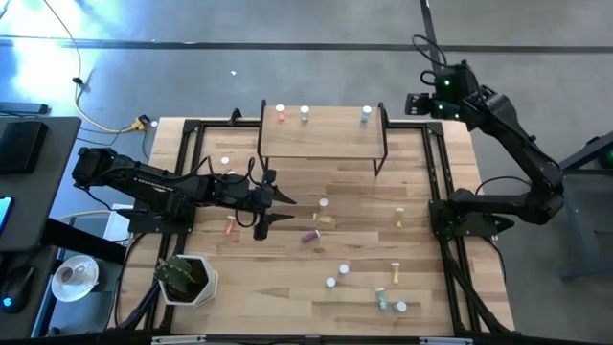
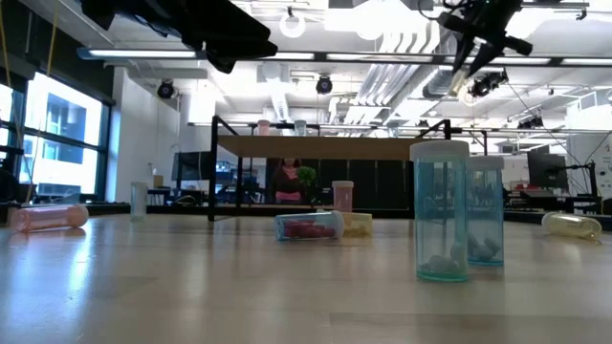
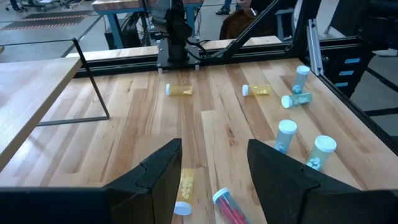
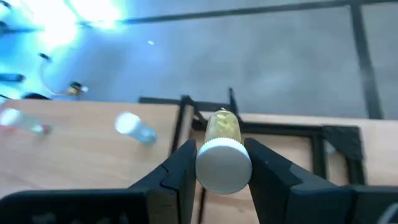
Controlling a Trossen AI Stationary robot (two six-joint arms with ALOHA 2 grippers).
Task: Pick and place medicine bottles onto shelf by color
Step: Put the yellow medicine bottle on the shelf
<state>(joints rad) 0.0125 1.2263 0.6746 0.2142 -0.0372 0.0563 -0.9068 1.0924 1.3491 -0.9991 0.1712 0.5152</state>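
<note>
- The surface (image 1: 287, 287) is a light plank top framed in black rails, set on a grey floor; a ceiling with strip lights and ducts is seen beyond it in the low view.
- At the left front corner a white pot (image 1: 189, 281) is placed, with a green plant in it.
- The left gripper (image 1: 283, 208) is held well above the middle of the surface, its fingers apart and nothing between them; a pink bottle (image 1: 230, 227) lies below it.
- The shelf (image 1: 321, 134) is set at the far edge, with three bottles standing upright on it: a red one (image 1: 281, 114), a green one (image 1: 305, 114) and a blue-grey one (image 1: 366, 116).
- The other medicine bottles are scattered across the surface, some lying on their sides, such as a yellow one (image 1: 326, 219), some upright, such as a teal one (image 2: 440, 212).
- The right gripper (image 4: 219, 180) is raised beyond the shelf's right end and clamped on a yellow bottle (image 4: 222, 149), whose long axis runs along the fingers, white cap toward the wrist.
</note>
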